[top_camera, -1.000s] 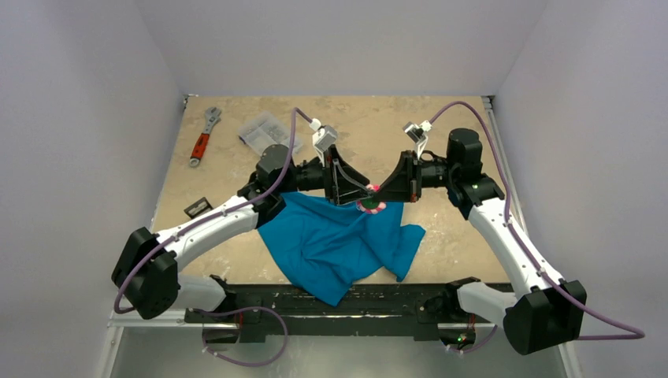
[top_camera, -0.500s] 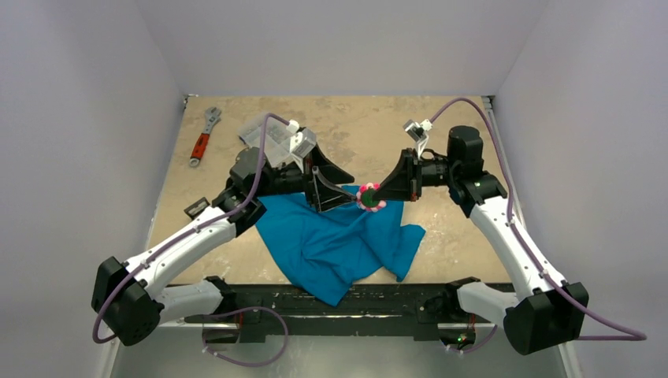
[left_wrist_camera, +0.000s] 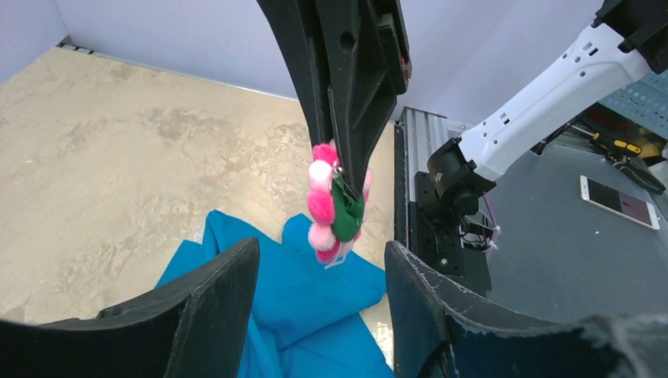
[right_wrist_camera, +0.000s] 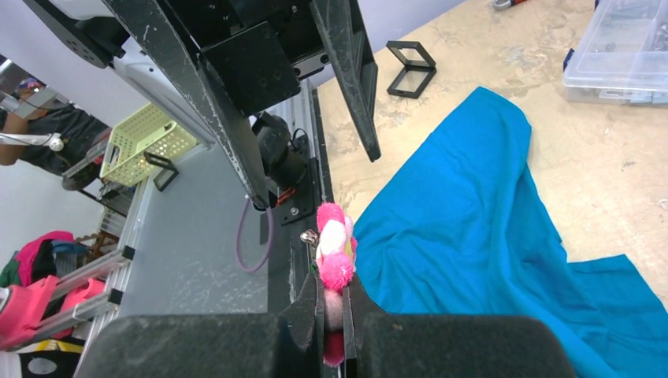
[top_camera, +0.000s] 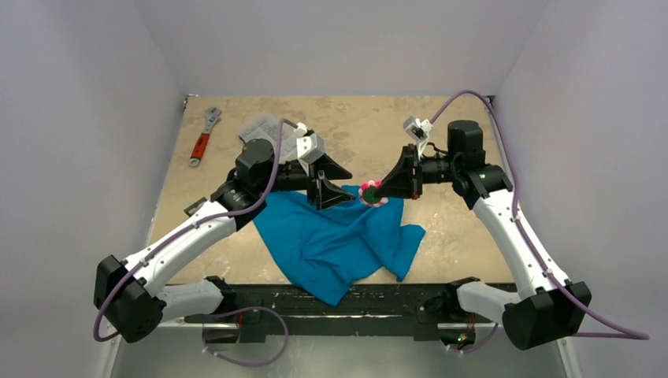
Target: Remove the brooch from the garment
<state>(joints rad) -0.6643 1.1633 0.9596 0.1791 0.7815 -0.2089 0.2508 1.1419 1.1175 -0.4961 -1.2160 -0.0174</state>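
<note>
The brooch is clamped between the closed fingers of the right claw and is held in the air high above the garment, which lies crumpled on the worktop. No cloth is seen clinging to the pin, so it is judged free. The left claw is spread wide and empty just beside the brooch, presumably released so the pin can be carried off.

Left gripper blocks the way ahead of right gripper's clamped brooch.
</note>
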